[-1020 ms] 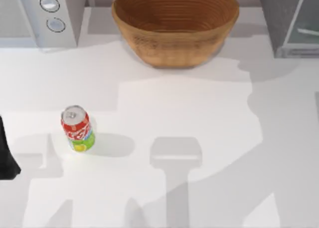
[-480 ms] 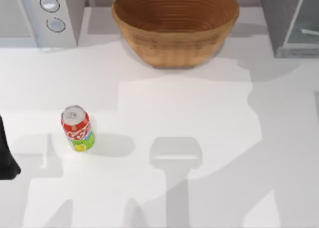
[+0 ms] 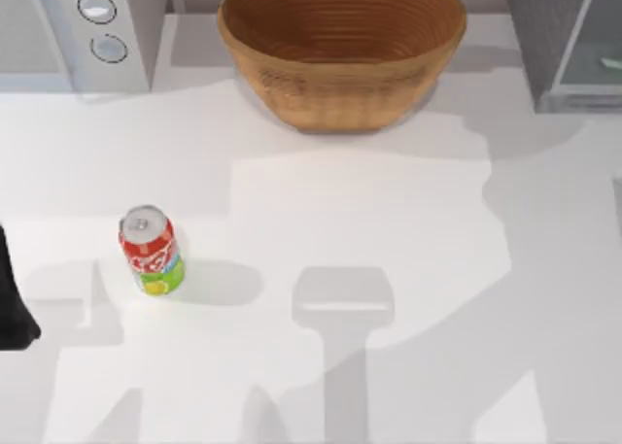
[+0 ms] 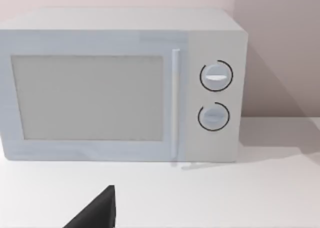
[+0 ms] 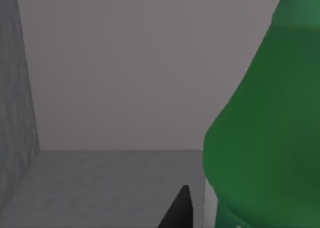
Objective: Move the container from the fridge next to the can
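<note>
- Between the earlier top views and this one almost nothing is changed: the can (image 3: 151, 252), the wicker bowl (image 3: 342, 51) and the microwave (image 3: 83, 31) are kept in the same places, and the only difference noted is a slight shift of the pale streak behind the glass pane of the fridge (image 3: 569, 41)
- The left arm (image 3: 14, 298) is seen as before as a dark shape at the left edge of the table (image 3: 389, 221), parked; a dark finger tip (image 4: 97, 213) is shown in the left wrist view, but whether that claw is released or clenched cannot be told
- In the right wrist view a grey-walled chamber is looked into, presumably the inside of the fridge, and the container (image 5: 265, 138) is seen there at very close range, its green shoulder and part of a white label edge being visible; one dark finger tip (image 5: 177, 210) is shown just beside it, and whether the right claw is released or grasping cannot be told
- White script is carried on the red upper part of the can above a green-and-yellow band, but no word of it can be read; no lettering can be read on the container either
- Two round knobs are set one above the other on the microwave beside its door
- The table is plain white and crossed by soft grey shadows; a pale wall is seen behind the microwave
</note>
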Controlling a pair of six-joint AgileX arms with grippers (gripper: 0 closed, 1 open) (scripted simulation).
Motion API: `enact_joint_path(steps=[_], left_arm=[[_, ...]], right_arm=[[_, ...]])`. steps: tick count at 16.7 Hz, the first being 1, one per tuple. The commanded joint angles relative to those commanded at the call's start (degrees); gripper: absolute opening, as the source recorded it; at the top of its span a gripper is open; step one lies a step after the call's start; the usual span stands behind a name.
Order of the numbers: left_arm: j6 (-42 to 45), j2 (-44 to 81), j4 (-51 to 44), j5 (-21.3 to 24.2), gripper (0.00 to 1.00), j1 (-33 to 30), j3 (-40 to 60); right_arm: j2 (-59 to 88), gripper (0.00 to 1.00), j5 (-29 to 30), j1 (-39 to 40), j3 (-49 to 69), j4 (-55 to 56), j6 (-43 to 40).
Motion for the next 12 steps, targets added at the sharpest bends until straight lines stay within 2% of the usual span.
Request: enact_joint_path(steps=[1, 2, 12], left_arm=[[0.0, 0.0, 0.0, 0.0, 1.0, 0.0, 0.0], [0.0, 0.0, 0.0, 0.0, 1.0, 0.0, 0.0], [0.0, 0.0, 0.0, 0.0, 1.0, 0.0, 0.0]], right_arm=[[0.0, 0.02, 0.0, 0.0, 0.0, 0.0, 0.0], [0.0, 0.0, 0.0, 0.0, 0.0, 0.0, 0.0], [-1.1, 0.0, 0.0, -0.2, 0.2, -0.9, 0.1]])
